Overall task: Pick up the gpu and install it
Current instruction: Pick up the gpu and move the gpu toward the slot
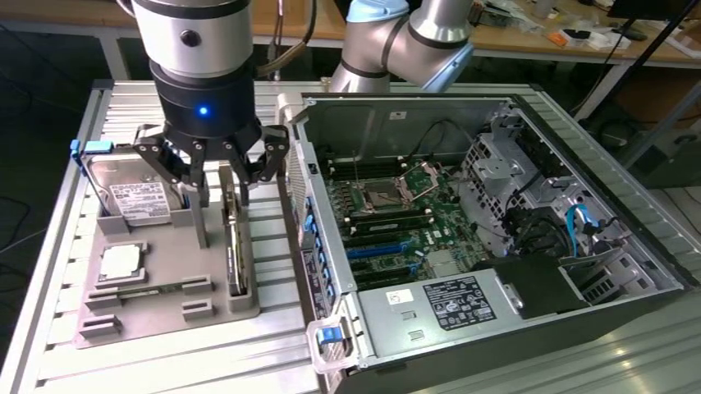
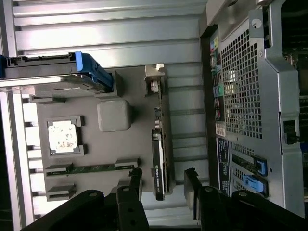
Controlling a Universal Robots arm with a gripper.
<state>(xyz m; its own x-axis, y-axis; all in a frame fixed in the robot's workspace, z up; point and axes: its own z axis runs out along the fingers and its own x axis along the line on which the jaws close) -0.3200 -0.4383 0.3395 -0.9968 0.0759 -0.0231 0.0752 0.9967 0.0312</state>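
The gpu (image 1: 233,254) is a thin dark card standing on its long edge in a slot of the grey holder tray (image 1: 164,316), at the exterior view's left of the computer case. In the wrist view the gpu (image 2: 161,149) has its silver bracket (image 2: 155,79) at the far end. My gripper (image 1: 222,190) hangs open directly over the card. Its fingers (image 2: 134,180) stand one on each side of the gpu's near end, with gaps to the card. The gripper (image 2: 163,179) holds nothing.
The holder tray (image 2: 115,149) also carries a silver hard drive with a blue frame (image 2: 53,72), a square silver chip (image 2: 62,136) and a memory stick (image 2: 91,168). The open computer case (image 1: 471,230) shows its motherboard (image 1: 395,213); its perforated rear wall (image 2: 250,96) stands close beside the gpu.
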